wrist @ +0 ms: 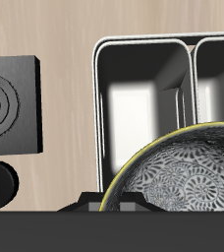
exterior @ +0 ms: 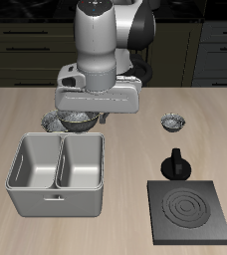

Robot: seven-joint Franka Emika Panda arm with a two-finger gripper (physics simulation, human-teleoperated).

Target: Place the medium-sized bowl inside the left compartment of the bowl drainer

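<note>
The medium-sized bowl [exterior: 77, 124], grey with a dark speckled pattern, is just behind the bowl drainer [exterior: 58, 189], a light grey tub with two deep wells. My gripper [exterior: 86, 115] is right over the bowl. In the wrist view the bowl [wrist: 183, 177] fills the near field with its rim at my gripper [wrist: 114, 203], whose fingers stand close together at that rim. The drainer [wrist: 148, 59] shows beyond it, both wells empty.
Another patterned bowl [exterior: 53, 122] sits beside the held one, partly hidden by my arm. A smaller patterned bowl [exterior: 172, 123] stands apart. A black knobbed object [exterior: 175, 164] and the black burner plate [exterior: 190, 211] lie near the front edge; the plate also shows in the wrist view [wrist: 8, 103].
</note>
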